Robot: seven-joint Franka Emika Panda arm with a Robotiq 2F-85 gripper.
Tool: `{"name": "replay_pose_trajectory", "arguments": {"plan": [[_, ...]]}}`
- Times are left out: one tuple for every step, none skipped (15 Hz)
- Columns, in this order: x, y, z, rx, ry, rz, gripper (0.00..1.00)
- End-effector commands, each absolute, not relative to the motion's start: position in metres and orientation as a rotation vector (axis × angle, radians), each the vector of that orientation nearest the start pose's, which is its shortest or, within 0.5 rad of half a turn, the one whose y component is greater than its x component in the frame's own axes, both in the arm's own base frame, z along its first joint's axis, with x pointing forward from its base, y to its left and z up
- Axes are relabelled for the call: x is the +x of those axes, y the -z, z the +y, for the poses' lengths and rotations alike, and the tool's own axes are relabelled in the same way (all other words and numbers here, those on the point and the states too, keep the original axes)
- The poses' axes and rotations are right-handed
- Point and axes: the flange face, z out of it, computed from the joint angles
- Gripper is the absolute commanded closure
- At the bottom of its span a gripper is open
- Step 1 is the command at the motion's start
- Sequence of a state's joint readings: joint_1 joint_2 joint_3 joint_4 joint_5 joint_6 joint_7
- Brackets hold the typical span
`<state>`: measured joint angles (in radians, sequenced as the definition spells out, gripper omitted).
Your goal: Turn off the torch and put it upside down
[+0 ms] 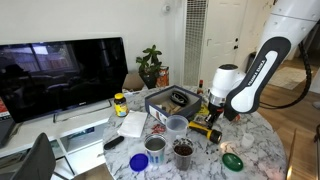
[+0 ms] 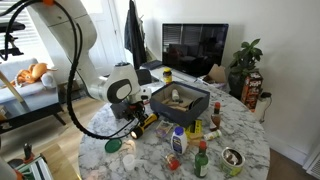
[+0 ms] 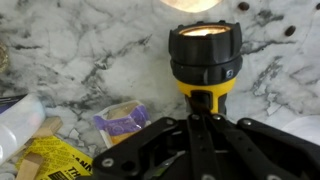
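The torch (image 3: 204, 60) lies on the marble table, its black head pointing away from the wrist camera and its yellow body toward it. The lens glows and throws a bright patch on the table beyond it. My gripper (image 3: 196, 112) has its two black fingers closed together, with the tips on the black part on top of the torch's yellow body. In both exterior views the gripper (image 1: 213, 110) (image 2: 137, 112) is low over the torch (image 1: 205, 124) (image 2: 146, 124) well in from the table edge.
A blue-grey box (image 1: 170, 98) (image 2: 180, 100) sits mid-table. Cups and tins (image 1: 177, 124) stand next to the torch. A purple snack packet (image 3: 125, 120) and a yellow packet (image 3: 55, 160) lie beside the gripper. Bottles (image 2: 200, 160) and a yellow-lidded jar (image 1: 120, 103) stand further off.
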<state>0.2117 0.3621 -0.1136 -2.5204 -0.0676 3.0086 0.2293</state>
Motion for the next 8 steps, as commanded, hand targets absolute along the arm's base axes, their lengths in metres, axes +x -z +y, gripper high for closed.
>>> {"name": "replay_pose_trajectory", "arguments": {"plan": [[0.466,-0.146,0.051,-3.162,0.219,0.116,1.0],[0.466,-0.145,0.052,-3.162,0.211,0.119,1.0],[0.466,-0.143,0.053,-3.161,0.203,0.123,1.0],[0.466,-0.141,0.053,-3.164,0.197,0.126,1.0],[0.467,-0.139,0.054,-3.166,0.194,0.131,1.0],[0.467,-0.136,0.056,-3.163,0.187,0.134,1.0],[0.468,-0.134,0.058,-3.165,0.183,0.136,1.0],[0.468,-0.133,0.058,-3.168,0.181,0.139,1.0]]}}
